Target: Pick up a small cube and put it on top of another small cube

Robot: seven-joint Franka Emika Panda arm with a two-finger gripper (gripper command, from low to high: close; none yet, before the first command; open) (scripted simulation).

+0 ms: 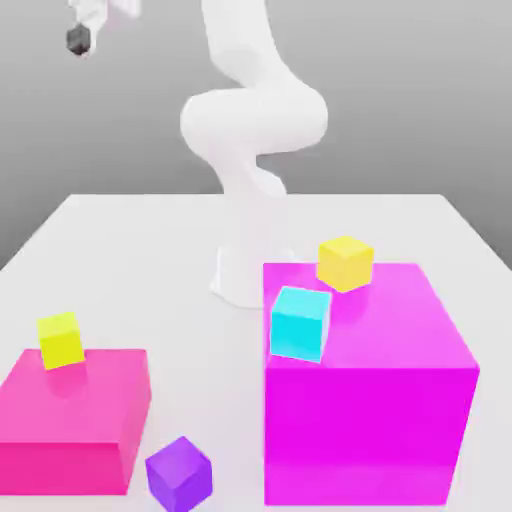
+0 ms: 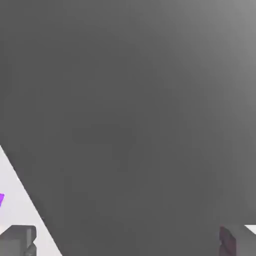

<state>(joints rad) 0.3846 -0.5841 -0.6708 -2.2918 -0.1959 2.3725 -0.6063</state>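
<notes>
The small purple cube (image 1: 179, 472) rests on the white table (image 1: 150, 250) at the front, between the two big blocks. A sliver of purple (image 2: 1, 200) also shows at the edge of the hand view. My gripper (image 1: 79, 37) hangs high at the exterior view's upper left, far above the table and well away from the cube. In the hand view the gripper (image 2: 122, 242) is open, its two dark fingertips (image 2: 18, 240) set wide apart with nothing between them. It faces mostly grey background.
A big magenta block (image 1: 370, 400) at the exterior view's right carries a cyan cube (image 1: 300, 322) and a yellow cube (image 1: 345, 262). A low pink block (image 1: 75, 425) at the left carries another yellow cube (image 1: 60, 338). The arm's white base (image 1: 245, 270) stands behind them.
</notes>
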